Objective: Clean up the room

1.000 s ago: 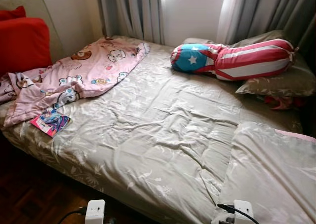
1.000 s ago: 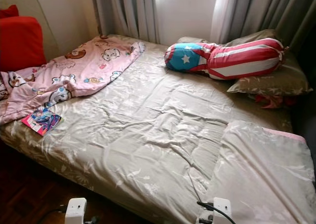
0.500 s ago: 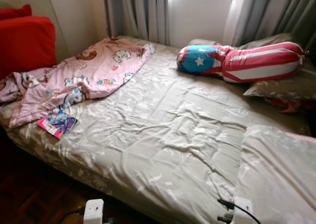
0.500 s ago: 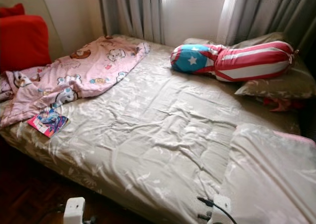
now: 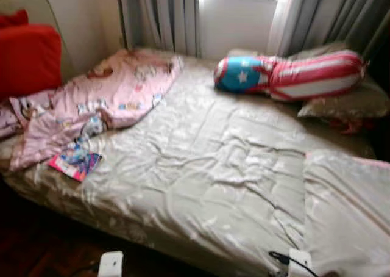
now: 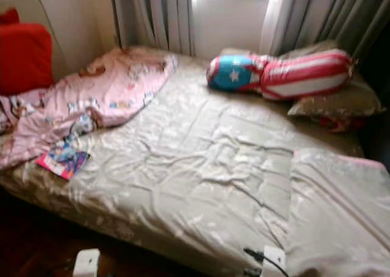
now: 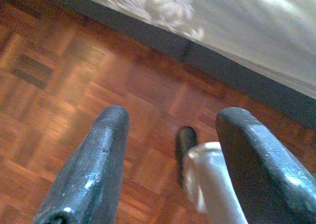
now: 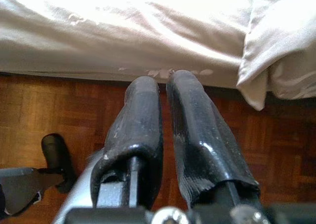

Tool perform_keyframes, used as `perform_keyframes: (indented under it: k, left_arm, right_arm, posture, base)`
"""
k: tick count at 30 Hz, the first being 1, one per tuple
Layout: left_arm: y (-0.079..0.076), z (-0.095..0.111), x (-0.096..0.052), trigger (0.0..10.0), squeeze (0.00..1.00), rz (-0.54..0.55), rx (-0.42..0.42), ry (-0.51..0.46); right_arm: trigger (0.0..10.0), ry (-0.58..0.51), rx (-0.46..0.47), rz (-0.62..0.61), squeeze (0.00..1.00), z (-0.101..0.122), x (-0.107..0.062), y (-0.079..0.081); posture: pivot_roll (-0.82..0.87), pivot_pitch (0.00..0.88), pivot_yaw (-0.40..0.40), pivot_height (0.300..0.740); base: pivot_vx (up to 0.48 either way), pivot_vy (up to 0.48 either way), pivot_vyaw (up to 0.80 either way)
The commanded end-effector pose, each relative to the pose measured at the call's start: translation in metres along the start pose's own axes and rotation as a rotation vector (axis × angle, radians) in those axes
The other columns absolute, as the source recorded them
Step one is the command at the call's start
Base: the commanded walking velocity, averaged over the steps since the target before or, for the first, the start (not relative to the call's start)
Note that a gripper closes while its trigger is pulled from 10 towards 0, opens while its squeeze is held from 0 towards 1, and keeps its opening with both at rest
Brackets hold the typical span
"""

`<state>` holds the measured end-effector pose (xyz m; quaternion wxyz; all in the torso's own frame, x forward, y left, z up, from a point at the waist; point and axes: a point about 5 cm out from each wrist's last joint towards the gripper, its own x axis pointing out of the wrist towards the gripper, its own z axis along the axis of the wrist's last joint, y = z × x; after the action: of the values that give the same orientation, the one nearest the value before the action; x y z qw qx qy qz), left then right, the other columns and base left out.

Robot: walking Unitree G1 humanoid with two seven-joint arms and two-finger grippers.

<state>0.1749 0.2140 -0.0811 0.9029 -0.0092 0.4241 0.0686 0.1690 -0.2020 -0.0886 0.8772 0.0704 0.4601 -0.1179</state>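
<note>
A bed (image 5: pixel 201 167) with a wrinkled beige cover lies before me. A pink cartoon-print blanket (image 5: pixel 103 94) is crumpled over its left side, and a colourful book (image 5: pixel 75 162) lies at the blanket's near end. A star-and-stripes bolster (image 5: pixel 289 75) rests on a beige pillow (image 5: pixel 347 103) at the far right. A folded beige quilt (image 5: pixel 347 210) covers the near right corner. My left gripper (image 7: pixel 168 174) hangs open over the parquet floor (image 7: pixel 74 86) by the bed's edge. My right gripper (image 8: pixel 165 130) is shut with nothing in it, low beside the bed.
A red cushion (image 5: pixel 27 57) leans at the far left. Grey curtains (image 5: pixel 158 17) and a window (image 5: pixel 237 21) stand behind the bed. A red cloth (image 5: pixel 347 125) peeks from under the pillow. Dark wooden floor (image 5: pixel 42 252) runs along the bed's near side.
The whole picture has shifted and blurred, so the camera has moved. Nothing on the bed has changed place.
</note>
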Motion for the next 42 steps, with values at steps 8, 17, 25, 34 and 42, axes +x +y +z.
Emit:
perform_keyframes:
  k: [8,17,25,34,42]
  left_arm:
    - [-0.0052,-0.0034,0.0000,10.0,0.00,-0.015,-0.005,0.021]
    - [-0.0036,-0.0051,-0.0006,10.0,0.00,-0.010,-0.009,0.025]
    - [-0.0028,-0.0054,-0.0006,10.0,0.00,-0.011,-0.006,0.029]
    - [-0.0045,-0.0053,-0.0005,10.0,0.00,-0.014,-0.011,0.027]
    - [-0.0039,-0.0060,-0.0008,10.0,0.00,-0.010,-0.019,0.026]
  right_arm:
    - [10.0,-0.001,0.017,-0.023,0.00,-0.0014,-0.0007,-0.0073]
    - [10.0,0.007,0.009,-0.015,0.00,-0.0035,-0.0010,-0.0054]
    - [10.0,0.005,0.016,-0.009,0.00,-0.0034,-0.0009,-0.0038]
    - [10.0,0.013,0.013,0.009,0.00,-0.0046,-0.0010,-0.0035]
    - [10.0,0.014,0.013,0.018,0.00,-0.0044,-0.0010,-0.0030]
  posture:
    - [0.00,0.000,-0.022,0.740]
    - [0.00,0.000,-0.021,0.740]
    - [0.00,0.000,-0.015,0.740]
    - [0.00,0.000,-0.019,0.740]
    - [0.00,0.000,-0.021,0.740]
  base:
    - [0.000,0.480,0.00]
    - [0.000,0.480,0.00]
    - [0.000,0.480,0.00]
    - [0.000,0.480,0.00]
    - [0.000,0.480,0.00]
